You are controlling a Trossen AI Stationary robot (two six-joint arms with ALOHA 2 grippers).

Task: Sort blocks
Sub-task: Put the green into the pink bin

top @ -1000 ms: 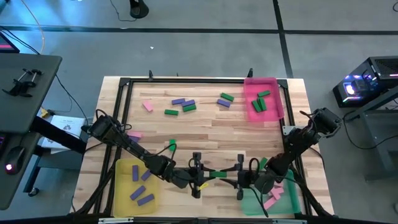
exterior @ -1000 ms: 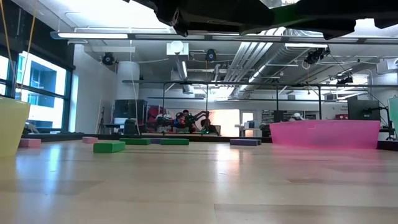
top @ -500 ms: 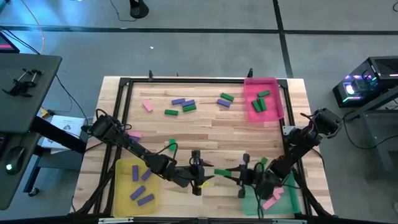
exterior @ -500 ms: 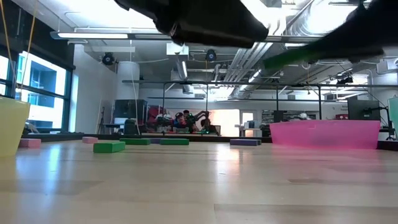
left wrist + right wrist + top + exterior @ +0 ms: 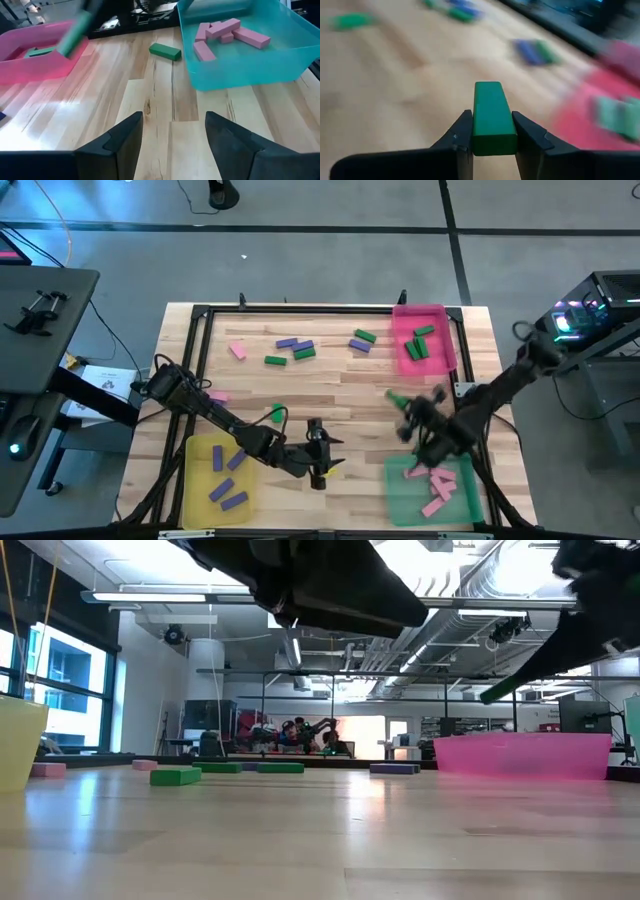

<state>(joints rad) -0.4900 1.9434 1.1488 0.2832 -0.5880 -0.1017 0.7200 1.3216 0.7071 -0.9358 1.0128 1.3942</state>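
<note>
My right gripper [image 5: 405, 408] hangs over the table's right middle, shut on a green block [image 5: 396, 398]; the right wrist view shows that block [image 5: 490, 107] between the fingers. My left gripper [image 5: 322, 452] waits open and empty near the near edge, and its fingers [image 5: 125, 140] stand apart over bare wood. Loose blocks lie flat at the far side: pink [image 5: 237, 351], purple [image 5: 288, 343] and green [image 5: 275, 361]. A further green block [image 5: 276, 413] lies nearer the left arm. My right gripper pinches the green block by one end [image 5: 493, 137] between its two fingers [image 5: 461, 131]. The block runs along the fingers and sticks out ahead of them. It is lifted clear of the table and shows tilted in the low view [image 5: 500, 690].
A pink tray [image 5: 441, 340] at the far right holds green blocks. The green tray [image 5: 395, 490] at the near right holds pink blocks, with one green block [image 5: 165, 51] beside it. The yellow tray [image 5: 195, 480] at the near left holds purple blocks. A black frame rims the table.
The right gripper has drawn the green block away from the left gripper at the near edge. It has swung fast toward the far edge and the pink tray, block in hold. The left arm has stayed near the near edge.
</note>
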